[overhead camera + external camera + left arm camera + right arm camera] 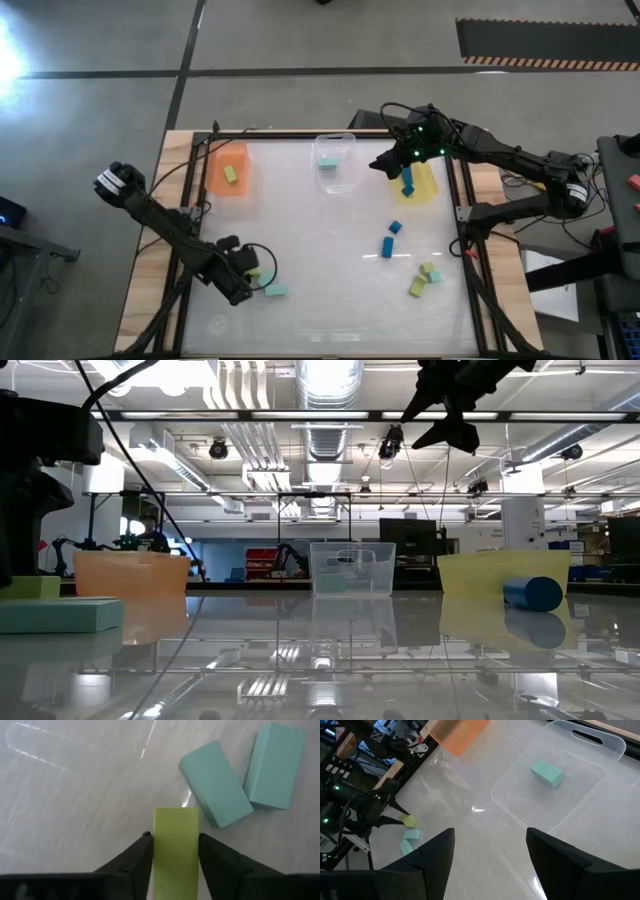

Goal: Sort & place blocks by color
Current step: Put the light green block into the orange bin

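Blocks were scattered across the table, and the yellow-green block (pixel 176 851) we wanted lay right between the fingers of the left gripper (pixel 175 852), its long axis running straight out ahead along them, near the table's front-left. We saw the jaws narrowed against both its long sides, with two teal blocks (pixel 216 783) lying just beyond its far end. Over by the yellow tray (pixel 425 186), our right gripper (pixel 490 851) hung wide and empty
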Controlling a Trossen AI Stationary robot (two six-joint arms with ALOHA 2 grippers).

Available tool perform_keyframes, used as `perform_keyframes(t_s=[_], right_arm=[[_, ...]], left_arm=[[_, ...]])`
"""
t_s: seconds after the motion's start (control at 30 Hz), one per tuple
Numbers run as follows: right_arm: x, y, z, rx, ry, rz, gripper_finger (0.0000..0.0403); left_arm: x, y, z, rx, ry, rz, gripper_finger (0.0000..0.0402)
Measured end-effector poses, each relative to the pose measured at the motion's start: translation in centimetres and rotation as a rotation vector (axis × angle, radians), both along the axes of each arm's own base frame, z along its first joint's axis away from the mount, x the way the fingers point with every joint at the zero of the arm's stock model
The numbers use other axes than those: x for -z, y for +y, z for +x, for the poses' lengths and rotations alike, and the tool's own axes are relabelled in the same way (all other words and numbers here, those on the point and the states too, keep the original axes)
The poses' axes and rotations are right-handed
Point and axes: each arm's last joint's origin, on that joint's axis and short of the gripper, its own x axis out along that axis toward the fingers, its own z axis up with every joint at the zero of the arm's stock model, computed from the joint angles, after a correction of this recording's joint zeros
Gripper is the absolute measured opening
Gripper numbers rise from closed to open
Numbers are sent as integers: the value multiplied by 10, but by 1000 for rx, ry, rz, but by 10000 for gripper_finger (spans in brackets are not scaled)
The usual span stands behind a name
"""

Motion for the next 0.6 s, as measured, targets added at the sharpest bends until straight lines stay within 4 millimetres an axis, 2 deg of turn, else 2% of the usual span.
perform_keyframes(t_s=[0.1,0.4,0.6], right_arm=[[0,0,0,0,0,0,237],[0,0,0,0,0,0,237],[0,0,0,4,0,6,238]], left_arm=[[-1,-1,0,2,1,-12,105],[-17,-3,3,-17,-42,-78,105],[-40,9,3,-127,-114,-162,105]])
